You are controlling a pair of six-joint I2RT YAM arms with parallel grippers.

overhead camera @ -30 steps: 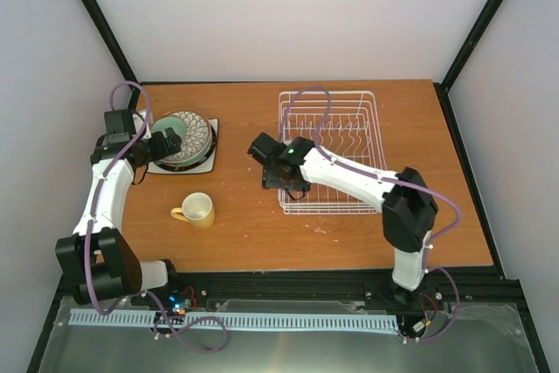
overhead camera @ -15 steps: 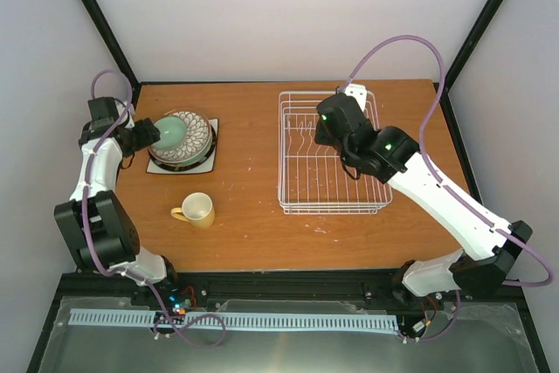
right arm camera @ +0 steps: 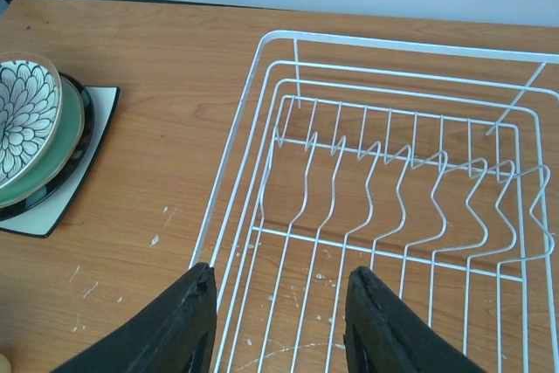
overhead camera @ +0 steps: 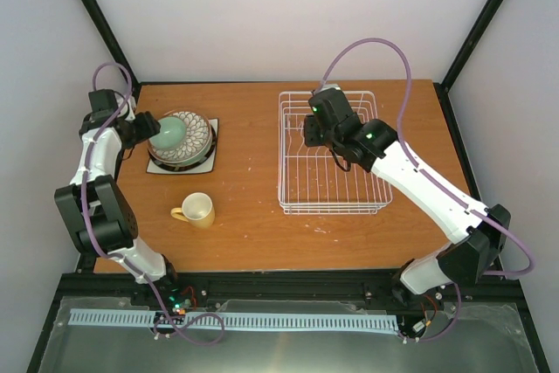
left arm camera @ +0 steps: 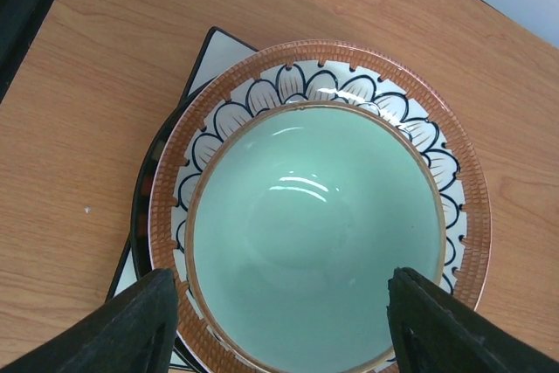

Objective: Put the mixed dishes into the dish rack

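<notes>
Bright, even, sharp; soft shadows

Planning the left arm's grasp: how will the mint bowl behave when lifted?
The bowl looks glazed and shiny, so probably slippery. It seems rigid ceramic, likely chip-prone. Resting on the patterned plate, it may slide if nudged.

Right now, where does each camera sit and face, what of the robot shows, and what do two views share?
Top external: above, behind the robot, looking down at the table; left arm, right arm show.
Left wrist: on left arm, facing down into the mint bowl; left hand shows.
Right wrist: above the dish rack, facing into it; right hand shows.
Shared: both wrist views show the plate stack.
</notes>
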